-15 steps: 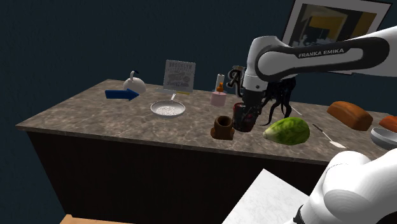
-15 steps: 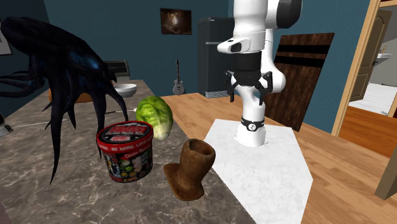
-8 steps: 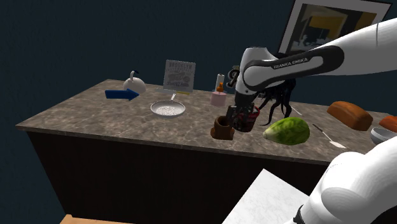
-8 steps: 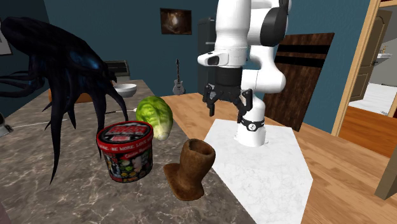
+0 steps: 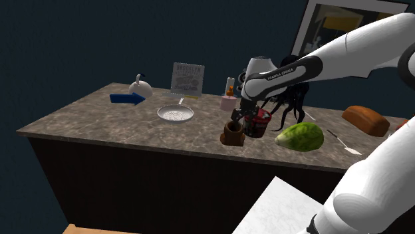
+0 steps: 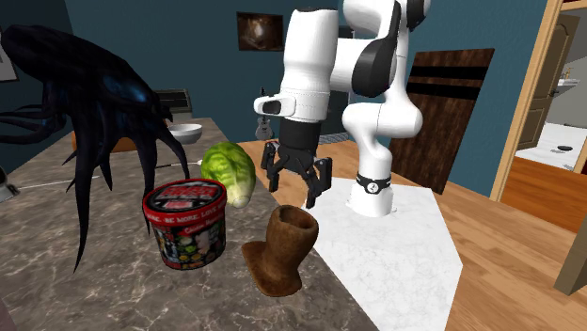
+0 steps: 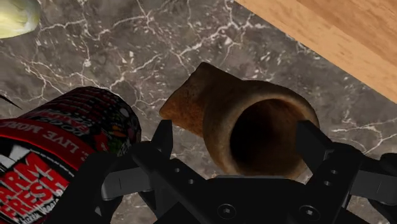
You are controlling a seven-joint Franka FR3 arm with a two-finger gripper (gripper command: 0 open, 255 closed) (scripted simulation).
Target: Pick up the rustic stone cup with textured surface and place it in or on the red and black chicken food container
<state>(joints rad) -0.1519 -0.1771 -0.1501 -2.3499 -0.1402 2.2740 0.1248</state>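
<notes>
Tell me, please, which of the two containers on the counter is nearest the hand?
The brown cup: the open hand hangs just above its mouth, while the red and black tub stands beside it.

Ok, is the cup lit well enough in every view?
Shoulder view: dim, the cup reads as a dark lump against the counter. Second exterior view: brighter, cup outline plain. Wrist view: rim well lit, inside in deep shadow.

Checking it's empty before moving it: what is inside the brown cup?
The wrist view looks into the brown cup through its mouth: bare brown walls, nothing lying in it. The very bottom is lost in shadow.
</notes>
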